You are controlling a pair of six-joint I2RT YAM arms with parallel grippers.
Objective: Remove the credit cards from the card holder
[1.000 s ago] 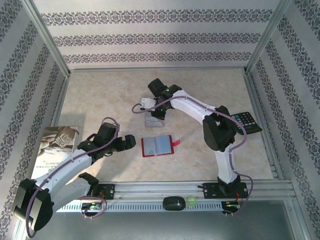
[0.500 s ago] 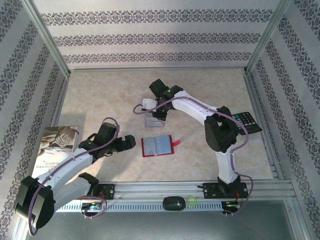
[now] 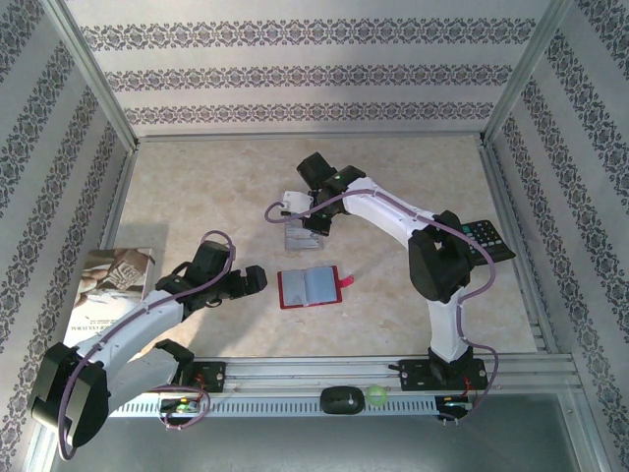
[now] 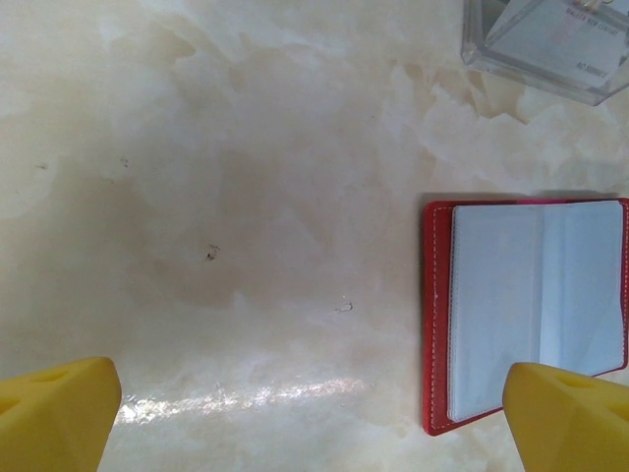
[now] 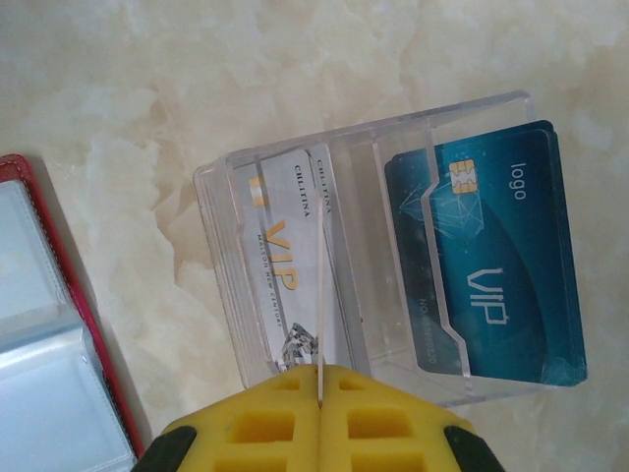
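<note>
Our left claw (image 4: 310, 379) sits nearest, jaws spread as wide as they go and holding nothing, poised over bare bench (image 4: 197, 197). From it the card holder (image 4: 437, 324) lies at 3 o'clock, close by one yellow fingertip (image 4: 570, 418) in the wrist view. The red wallet lies open and flat, its long axis running 9 to 3 in the top view, with the strap tab at the 3 o'clock end. Its clear sleeves look pale and empty to us, though we cannot rule out a card under the film.

Farther out, at 12 o'clock from the wallet and near it without touching, is a clear plastic stand (image 5: 373, 133). Our right claw (image 5: 319, 379) is over it, jaws pinched fully together on the near edge of the silver-grey card (image 5: 280, 270). That card is on edge, its long axis running straight away from the claw toward 12 o'clock, and it seems to sit in the stand's left slot. The blue card (image 5: 491, 275) rests in the neighbouring slot, at about 2 o'clock from the claw and roughly parallel.

We judge both cards are out of the wallet, so the right arm is the one to act. Card and slot line up along 12 to 6, so any sideways drift could lever the card against the slot wall and tip the stand.
</note>
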